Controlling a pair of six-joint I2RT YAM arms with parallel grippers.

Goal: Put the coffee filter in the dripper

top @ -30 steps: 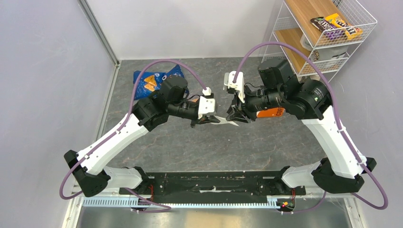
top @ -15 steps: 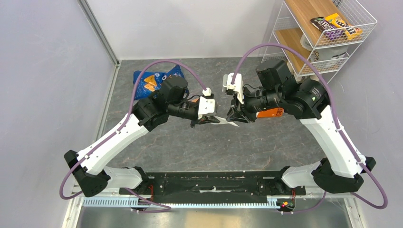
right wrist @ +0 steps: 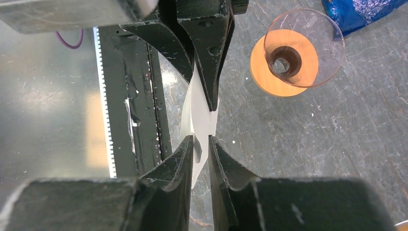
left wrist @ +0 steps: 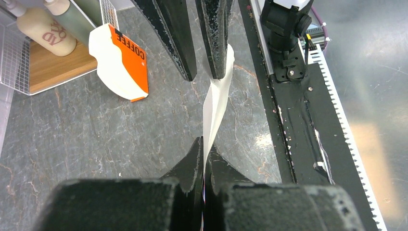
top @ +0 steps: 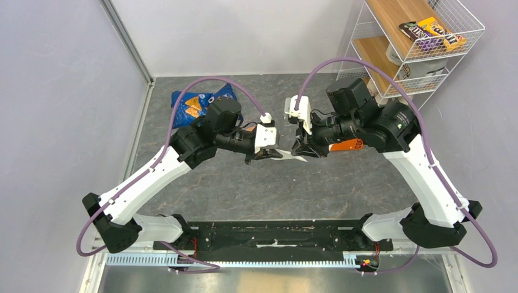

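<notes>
Coffee filter is being clamped by left jaws and straddled by slightly parted right jaws, likely for spreading it open before the dripper.

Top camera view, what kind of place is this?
Probably a robot lab cell, not a home kitchen: two arms bolted to a black rail, plain grey partition walls, and a wire shelf of snack packs beside the stone-look table.

The grey stone-patterned table carries a blue snack bag near its far left corner, with an orange dripper just beside the bag. An orange-and-white coffee pack lies toward the right, near a wire rack at the far right corner. A black rail runs along the near edge.
</notes>
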